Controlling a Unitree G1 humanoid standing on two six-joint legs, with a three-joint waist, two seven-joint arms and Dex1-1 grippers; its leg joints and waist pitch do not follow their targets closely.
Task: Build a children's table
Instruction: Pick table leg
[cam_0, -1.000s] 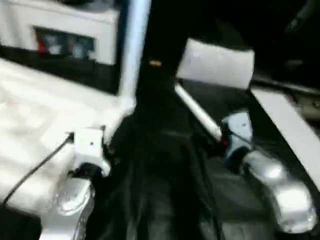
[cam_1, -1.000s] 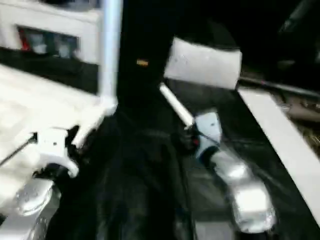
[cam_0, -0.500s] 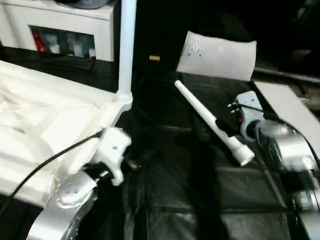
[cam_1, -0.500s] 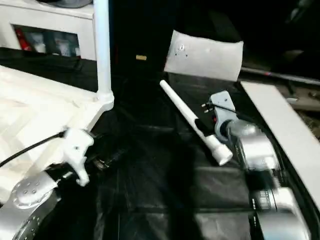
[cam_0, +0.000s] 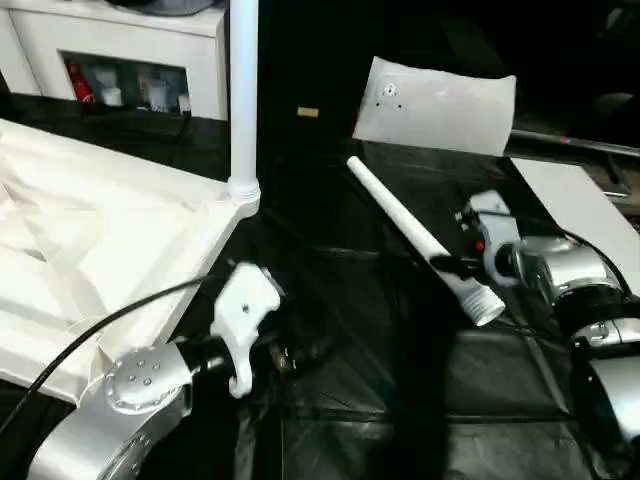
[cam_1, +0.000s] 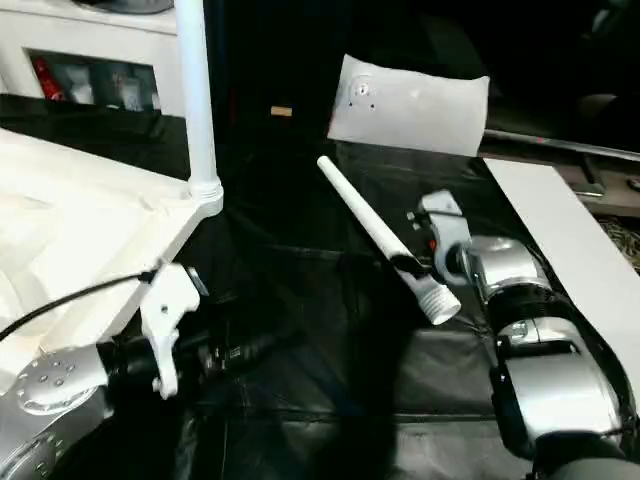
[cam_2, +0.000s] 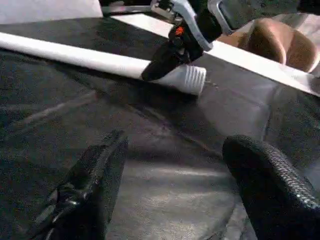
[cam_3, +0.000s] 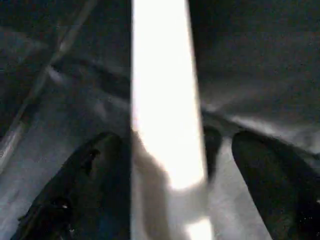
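Observation:
The children's table top (cam_0: 90, 250) lies upside down at the left, ribbed underside up. One white leg (cam_0: 243, 100) stands upright in its far right corner socket. A second leg (cam_0: 415, 235) lies slantwise on the black mat, threaded end (cam_0: 485, 305) towards me. My right gripper (cam_0: 455, 268) is open and straddles this leg just behind the thread. The leg (cam_3: 165, 115) runs between its fingers (cam_3: 85, 185), with a gap on one side. My left gripper (cam_2: 177, 150) hangs open over the bare mat, right of the table top, nothing between its fingers (cam_2: 90, 185).
A black mat (cam_0: 380, 400) covers the work surface. A white sheet (cam_0: 435, 105) stands at the back. A white cabinet (cam_0: 120, 50) is at the back left. A white board (cam_0: 580, 205) runs along the right side. A cable (cam_0: 90, 335) trails from my left wrist over the table top.
My left gripper has come away from the table top's corner towards the middle of the mat and opened wider. My right gripper has settled over the lying leg near its threaded end.

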